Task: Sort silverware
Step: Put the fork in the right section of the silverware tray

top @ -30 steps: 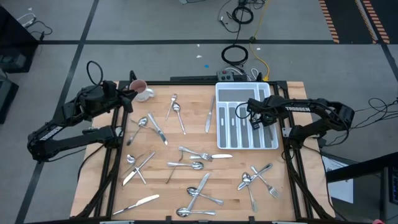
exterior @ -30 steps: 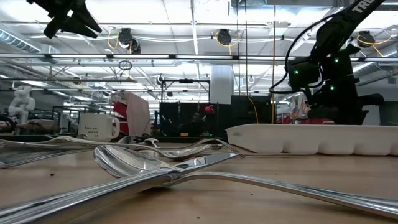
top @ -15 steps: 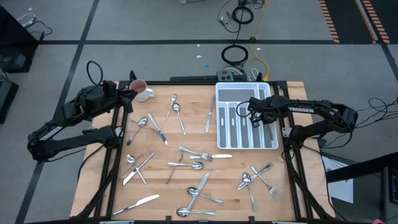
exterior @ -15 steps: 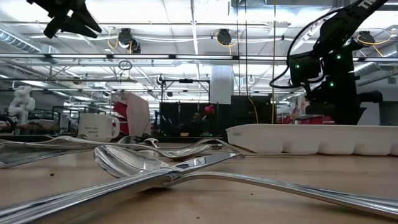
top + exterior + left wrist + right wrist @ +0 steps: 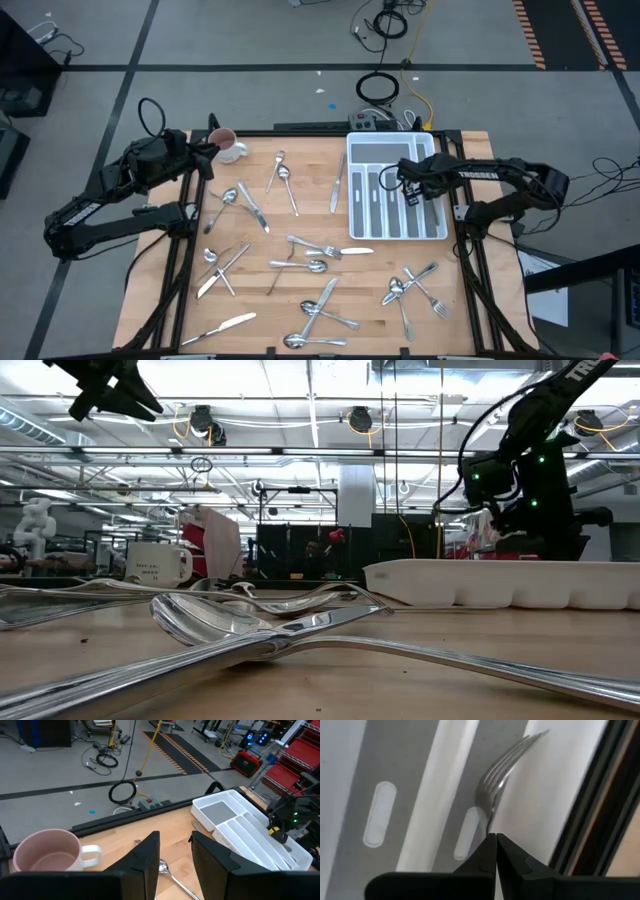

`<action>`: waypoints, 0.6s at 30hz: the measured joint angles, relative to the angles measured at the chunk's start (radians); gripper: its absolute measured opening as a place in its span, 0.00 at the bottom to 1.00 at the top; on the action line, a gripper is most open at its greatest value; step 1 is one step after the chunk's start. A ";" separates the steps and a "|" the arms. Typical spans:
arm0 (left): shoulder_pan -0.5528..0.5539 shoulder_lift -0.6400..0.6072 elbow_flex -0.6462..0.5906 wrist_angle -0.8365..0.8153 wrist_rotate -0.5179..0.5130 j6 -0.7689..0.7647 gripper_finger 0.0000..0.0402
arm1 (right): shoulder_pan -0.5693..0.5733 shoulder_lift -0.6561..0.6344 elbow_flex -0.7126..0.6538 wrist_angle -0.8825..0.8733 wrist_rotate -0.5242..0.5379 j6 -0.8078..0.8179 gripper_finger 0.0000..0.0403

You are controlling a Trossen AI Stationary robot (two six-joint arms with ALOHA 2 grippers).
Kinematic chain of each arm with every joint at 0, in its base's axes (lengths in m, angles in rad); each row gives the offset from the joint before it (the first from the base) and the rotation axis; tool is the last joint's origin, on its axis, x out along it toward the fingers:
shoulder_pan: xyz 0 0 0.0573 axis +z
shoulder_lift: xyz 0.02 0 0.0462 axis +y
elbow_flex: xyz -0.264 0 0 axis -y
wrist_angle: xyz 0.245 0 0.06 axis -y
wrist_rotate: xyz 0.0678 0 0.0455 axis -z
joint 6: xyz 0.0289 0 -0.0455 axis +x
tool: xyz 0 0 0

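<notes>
Fork (image 5: 496, 780) first: your right gripper (image 5: 496, 845) is clenched on its thin handle, holding it just above the white cutlery tray (image 5: 362, 150), over one of the long slots toward the tray's right side. In the right wrist view the tines slant up and to the right from the fingertips, so the fork's long axis runs at an angle to the gripper's own line and roughly along the slot below it. That is the lie you want for a drop.

Expect the piece to be stiff, light and slick — polished metal with little for the pads to bite. A pinch this close to the tines probably lets the handle end swing, so keep the wrist steady.

The rest of the silverware (image 5: 308, 265) lies scattered over the wooden table (image 5: 300, 240), pointing every way, several pieces crossed over one another. Take each by the narrow handle near its middle, where it balances, and lift crossed ones from the top.

Your left gripper (image 5: 175, 855) waits partly spread and holding nothing, beside the pink mug (image 5: 47, 855) at the table's far left corner.
</notes>
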 joint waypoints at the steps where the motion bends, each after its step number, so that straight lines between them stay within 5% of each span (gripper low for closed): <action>1: 0.000 0.000 0.000 0.000 0.000 0.000 0.29 | 0.000 0.010 0.000 0.009 -0.009 -0.003 0.00; 7: 0.000 0.000 0.000 0.000 0.000 0.006 0.29 | 0.010 -0.001 0.000 0.089 -0.086 -0.053 0.00; 18: 0.000 0.000 0.000 0.000 0.000 0.006 0.29 | 0.045 -0.107 0.001 0.089 -0.064 -0.025 0.00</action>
